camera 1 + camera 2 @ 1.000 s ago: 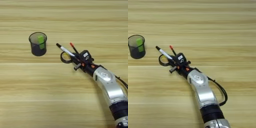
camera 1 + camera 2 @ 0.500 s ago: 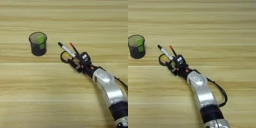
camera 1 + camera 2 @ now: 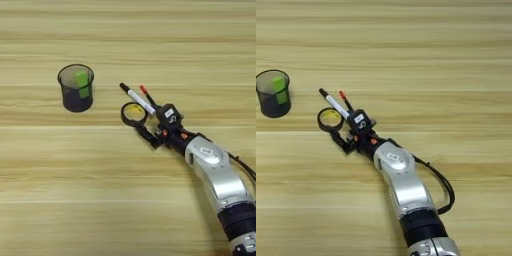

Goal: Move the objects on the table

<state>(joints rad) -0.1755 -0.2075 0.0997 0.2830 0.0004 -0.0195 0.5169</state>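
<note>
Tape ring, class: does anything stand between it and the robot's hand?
Nothing visible does. The hand is already right beside the tape ring, at its lower right. The white marker and red-tipped pen lie just above the ring, not between.

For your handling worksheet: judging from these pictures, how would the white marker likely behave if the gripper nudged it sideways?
The marker is slim and round and lies flat on the table, so it would probably roll. It looks rigid, so it should move as one piece. It lies close beside the tape ring and the red pen, so it may bump them.
</note>
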